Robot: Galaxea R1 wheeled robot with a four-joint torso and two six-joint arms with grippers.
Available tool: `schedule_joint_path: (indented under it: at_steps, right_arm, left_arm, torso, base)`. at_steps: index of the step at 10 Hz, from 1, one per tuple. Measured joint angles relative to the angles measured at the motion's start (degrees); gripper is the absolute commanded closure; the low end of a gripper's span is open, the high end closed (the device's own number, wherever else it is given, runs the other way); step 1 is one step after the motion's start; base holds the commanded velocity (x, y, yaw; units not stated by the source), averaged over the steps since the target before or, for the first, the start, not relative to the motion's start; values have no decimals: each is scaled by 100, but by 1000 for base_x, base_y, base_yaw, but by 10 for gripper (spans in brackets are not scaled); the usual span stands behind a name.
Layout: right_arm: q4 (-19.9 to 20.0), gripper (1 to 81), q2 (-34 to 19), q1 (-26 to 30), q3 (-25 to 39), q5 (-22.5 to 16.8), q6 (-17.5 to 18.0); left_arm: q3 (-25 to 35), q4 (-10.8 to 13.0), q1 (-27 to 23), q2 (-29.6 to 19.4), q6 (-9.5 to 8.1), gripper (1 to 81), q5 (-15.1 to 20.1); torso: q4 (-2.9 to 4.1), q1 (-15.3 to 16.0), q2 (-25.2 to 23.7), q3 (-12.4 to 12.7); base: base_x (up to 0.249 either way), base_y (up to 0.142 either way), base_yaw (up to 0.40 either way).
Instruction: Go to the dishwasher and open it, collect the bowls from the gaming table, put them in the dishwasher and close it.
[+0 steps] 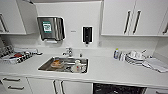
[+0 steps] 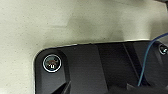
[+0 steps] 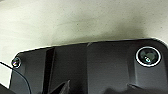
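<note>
Where the near edge of the white worktop (image 1: 105, 72) ends, the dishwasher (image 1: 117, 89) shows its dark interior at the near right. Farther back, the steel sink (image 1: 45, 65) holds dishes, stacked plates (image 1: 135, 58) sit right, and wall cabinets (image 1: 117, 17) hang beyond. Whether either pincer is wide or narrow cannot be told.

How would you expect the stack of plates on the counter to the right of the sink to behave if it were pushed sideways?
The stack of plates looks like crockery, so probably heavy and breakable. The smooth white counter would likely let it slide. The pieces on top sit unevenly and might shift or topple.
</note>
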Motion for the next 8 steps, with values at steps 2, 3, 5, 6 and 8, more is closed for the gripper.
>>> schedule_joint_path:
  at_steps: [2, 3, 5, 6, 8]
  right_arm:
    - [0, 10, 188, 0, -254, -4, 0]
    - [0, 10, 295, 0, -443, -9, 0]
    - [-2, 10, 452, 4, -794, -4, 0]
    - [-2, 10, 488, 4, -898, -4, 0]
    - [4, 10, 503, 4, -903, 2, 2]
  left_arm:
    - [-57, -17, -7, 57, 0, 10, -7]
    - [-57, -28, -2, 115, 0, 10, -5]
    - [-57, -41, -5, 140, 0, 10, -7]
    - [-57, -44, -7, 143, 0, 10, -7]
    - [-61, -44, -7, 162, 0, 10, -7]
  torso:
    - [0, 0, 0, 0]
    - [0, 0, 0, 0]
    - [0, -81, 118, 0]
    - [0, -188, 289, 0]
    - [0, -450, 693, 0]
  base:
    - [0, 0, 0]
    - [0, 0, 0]
    - [0, 0, 0]
    - [0, 0, 0]
    - [0, 0, 0]
